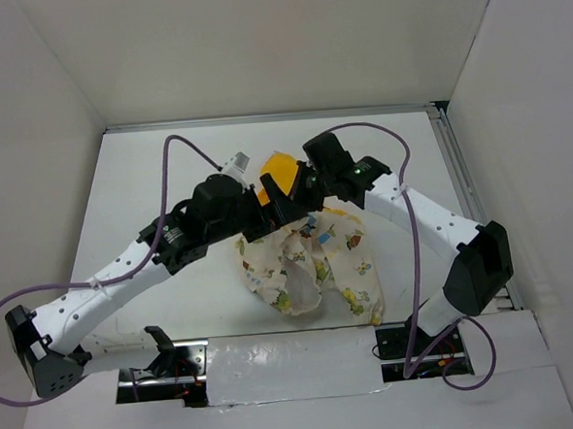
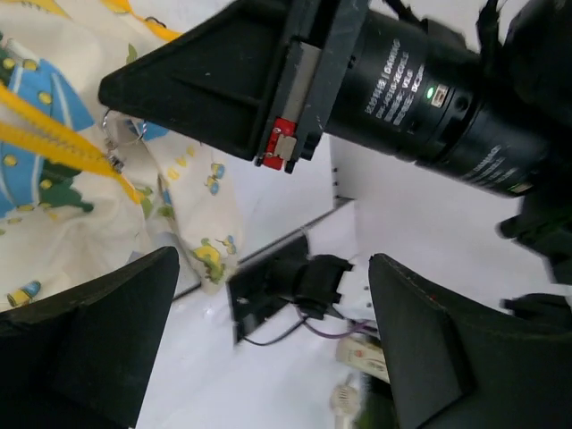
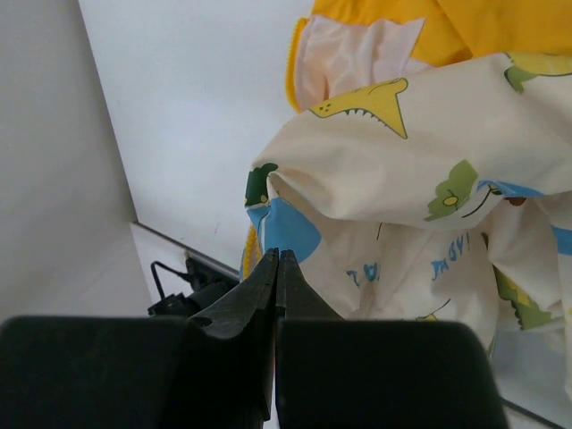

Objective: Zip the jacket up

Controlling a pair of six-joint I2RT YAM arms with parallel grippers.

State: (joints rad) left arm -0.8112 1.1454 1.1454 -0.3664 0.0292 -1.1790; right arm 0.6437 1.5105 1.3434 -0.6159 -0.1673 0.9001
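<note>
The jacket [image 1: 314,266] lies crumpled mid-table, cream with cartoon prints, its yellow hood [image 1: 278,166] at the far end. My right gripper [image 1: 288,207] is shut above the jacket's upper edge. In the left wrist view its black fingers [image 2: 206,85] end at a small metal zipper pull [image 2: 113,136], with the yellow zipper tape [image 2: 54,143] running taut from it. In the right wrist view the right gripper [image 3: 278,256] is shut tight in front of the hanging printed fabric [image 3: 420,179]. My left gripper [image 2: 268,349] [image 1: 264,216] is wide open and empty, just left of the right gripper.
White walls enclose the table on three sides. A metal rail [image 1: 459,175] runs along the right edge. The arm base mounts [image 1: 164,363] and purple cables [image 1: 180,148] sit near the front and over the left arm. The right arm's base [image 2: 277,295] shows below the jacket hem.
</note>
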